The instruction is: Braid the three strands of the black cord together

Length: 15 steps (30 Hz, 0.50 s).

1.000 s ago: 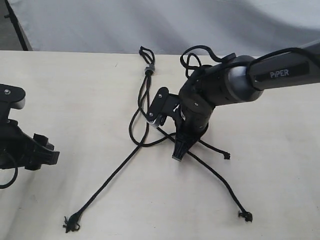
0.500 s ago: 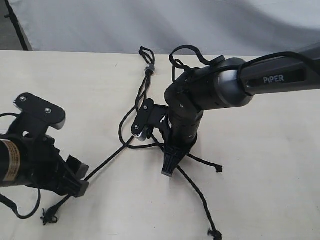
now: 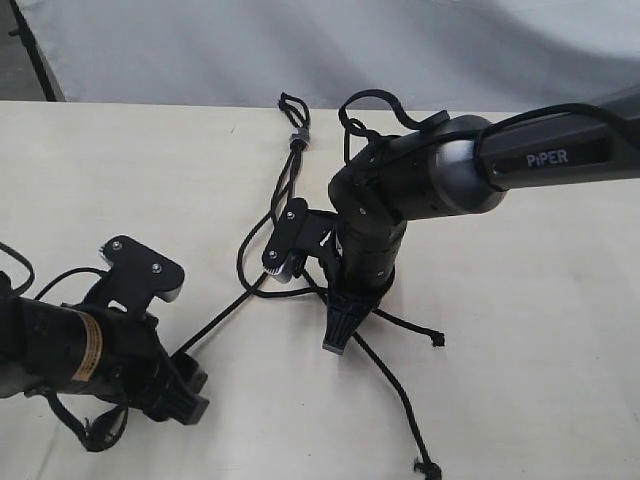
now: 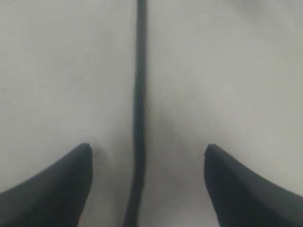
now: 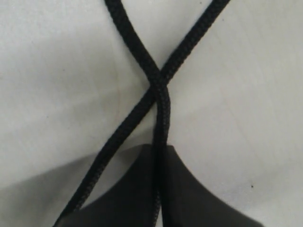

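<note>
The black cord lies on the pale table, its short loop [image 3: 292,104] and grey band [image 3: 297,137] at the far edge. Three strands fan out towards the near edge. The left strand [image 3: 222,317] runs under my left gripper [image 3: 186,392] to a frayed tip [image 3: 96,434]. In the left wrist view that strand [image 4: 139,109] lies between the fingers of my left gripper [image 4: 147,152], which stands open just above the table. My right gripper [image 3: 338,338] points down, shut on one strand [image 5: 164,118] just below where two strands cross [image 5: 158,85]. The other tips [image 3: 437,339] [image 3: 428,468] lie to the right.
The right arm's wrist camera mount [image 3: 290,240] hangs over the looping strands near the middle. Thick arm cables [image 3: 375,102] arch above the right arm. A grey backdrop [image 3: 320,45] rises behind the table's far edge.
My left arm has swung in from the left and dropped low over the left strand. My right gripper shifted left with its strand a second ago and has since held still.
</note>
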Each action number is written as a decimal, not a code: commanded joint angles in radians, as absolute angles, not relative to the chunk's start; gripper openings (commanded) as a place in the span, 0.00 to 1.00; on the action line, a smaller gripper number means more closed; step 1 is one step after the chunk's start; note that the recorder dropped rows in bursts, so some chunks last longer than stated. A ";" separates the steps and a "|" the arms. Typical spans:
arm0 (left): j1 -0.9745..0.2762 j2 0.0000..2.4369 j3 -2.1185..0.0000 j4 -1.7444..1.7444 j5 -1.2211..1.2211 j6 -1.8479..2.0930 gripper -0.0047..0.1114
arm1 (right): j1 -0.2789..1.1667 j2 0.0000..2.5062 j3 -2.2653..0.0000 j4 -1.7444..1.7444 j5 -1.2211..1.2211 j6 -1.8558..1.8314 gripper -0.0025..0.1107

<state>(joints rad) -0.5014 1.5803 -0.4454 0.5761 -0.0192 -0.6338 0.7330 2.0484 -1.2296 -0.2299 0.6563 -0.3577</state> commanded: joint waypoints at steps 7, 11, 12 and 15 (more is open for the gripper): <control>-0.416 1.617 -0.449 0.579 -0.019 -0.634 0.05 | 0.738 2.061 -1.220 -0.200 0.686 -0.363 0.02; -0.419 1.617 -0.449 0.553 0.093 -0.650 0.05 | 0.738 2.061 -1.220 -0.200 0.683 -0.363 0.02; -0.422 1.617 -0.449 0.538 0.136 -0.650 0.05 | 0.738 2.061 -1.220 -0.200 0.683 -0.363 0.02; -0.459 1.615 -0.433 0.520 0.171 -0.650 0.05 | 0.738 2.061 -1.220 -0.200 0.683 -0.363 0.02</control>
